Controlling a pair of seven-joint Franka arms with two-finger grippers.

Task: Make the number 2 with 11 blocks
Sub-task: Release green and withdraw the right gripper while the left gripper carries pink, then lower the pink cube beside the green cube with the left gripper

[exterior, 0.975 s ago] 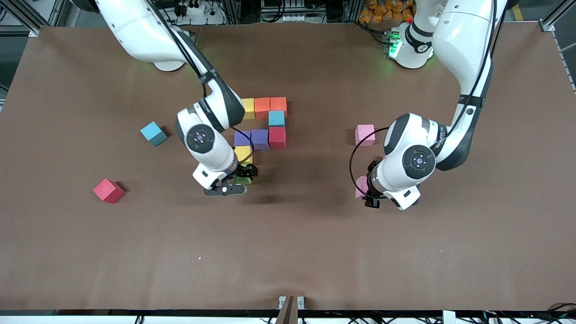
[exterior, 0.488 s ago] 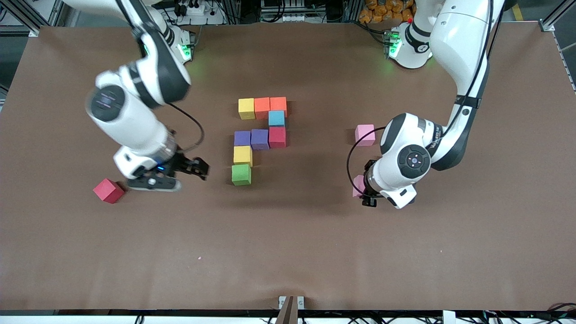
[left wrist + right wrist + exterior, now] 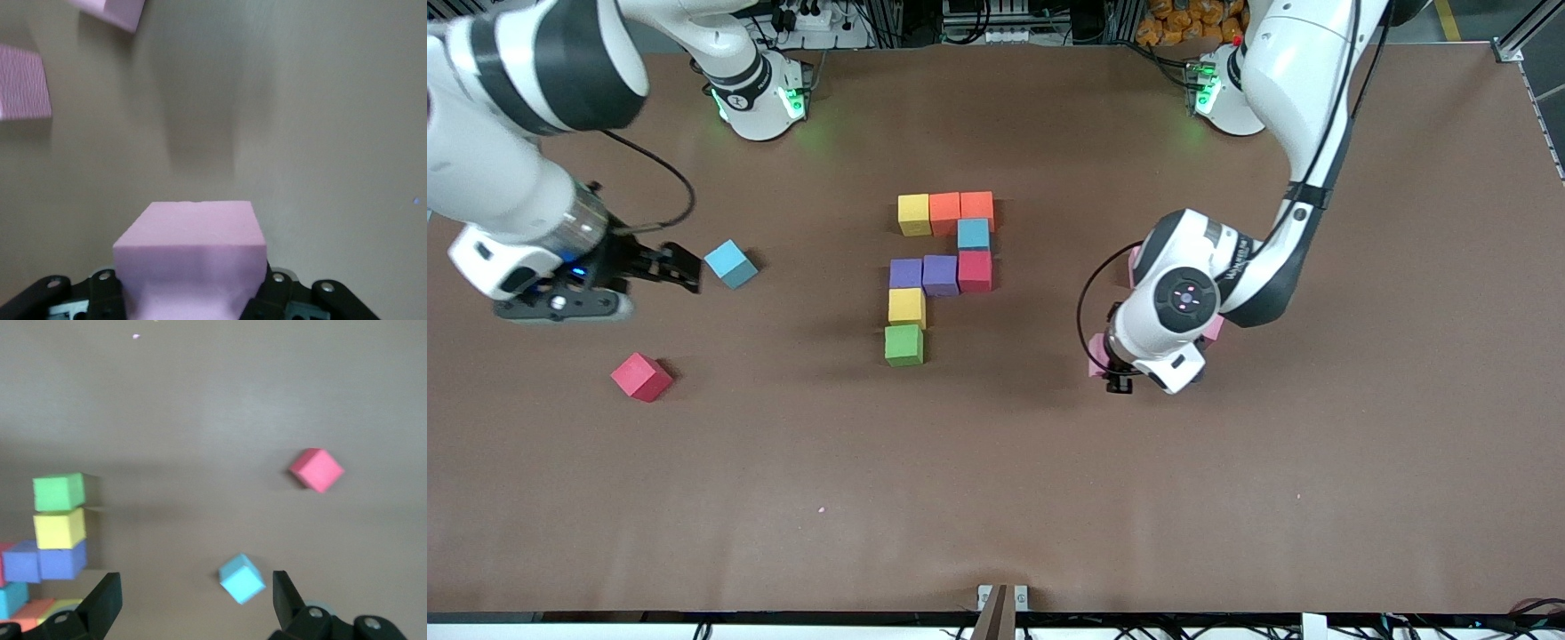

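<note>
Nine blocks form the partial number 2 [image 3: 940, 275] at mid-table, from the yellow block [image 3: 913, 214] in the top row down to the green block [image 3: 903, 345] nearest the front camera. My left gripper [image 3: 1110, 372] [image 3: 190, 297] is shut on a pink block [image 3: 1096, 363] [image 3: 190, 250], over bare table toward the left arm's end from the figure. My right gripper [image 3: 681, 270] [image 3: 193, 603] hangs open and holds nothing, beside a loose light blue block [image 3: 731, 263] [image 3: 241, 579].
A loose red block [image 3: 641, 377] [image 3: 317, 469] lies toward the right arm's end, nearer the front camera than the light blue one. Two more pink blocks [image 3: 23, 83] [image 3: 110, 10] sit under the left arm, mostly hidden in the front view.
My right gripper left the green block at the figure's lowest row and swung out to the loose light blue block. My left gripper carried the pink block a little toward the figure.
</note>
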